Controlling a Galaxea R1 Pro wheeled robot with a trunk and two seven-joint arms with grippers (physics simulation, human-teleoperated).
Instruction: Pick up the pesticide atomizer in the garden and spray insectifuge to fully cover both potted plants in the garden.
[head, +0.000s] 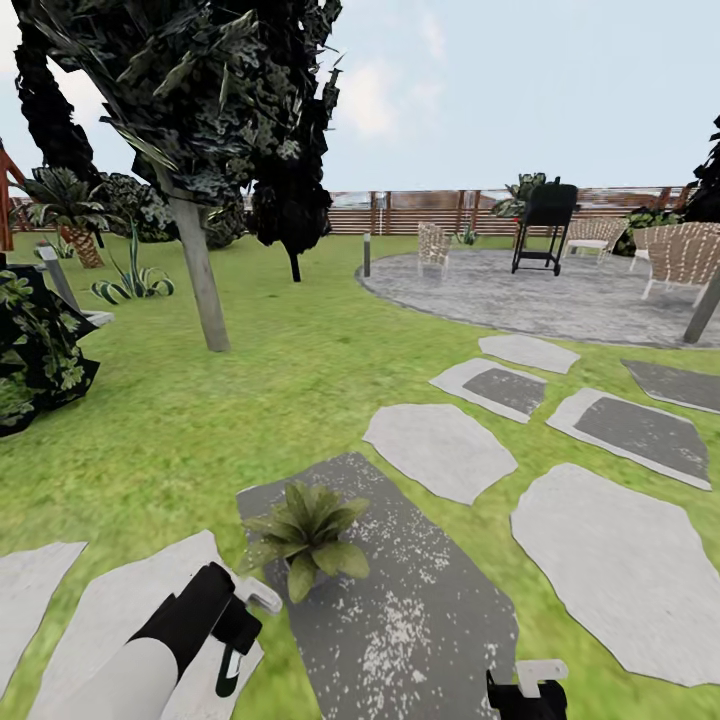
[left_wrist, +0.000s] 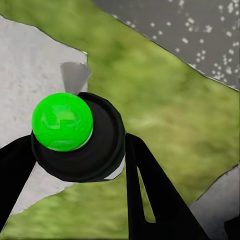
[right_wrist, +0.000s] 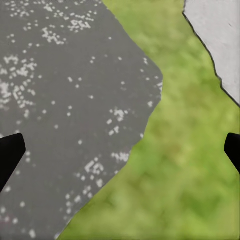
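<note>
1. The pesticide atomizer, seen in the left wrist view, is presenting a bright green round top end-on, its long axis running along the camera's line toward the lawn.
2. No readable writing is showing.
3. The left pincer is clamping the atomizer between its black fingers.
4. In the head view a potted plant is sitting on a dark slab, lower centre, just beside the left pincer.
5. The right pincer is standing apart.

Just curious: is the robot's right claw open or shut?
Open: the right gripper has its fingertips far apart, nothing between.
</note>
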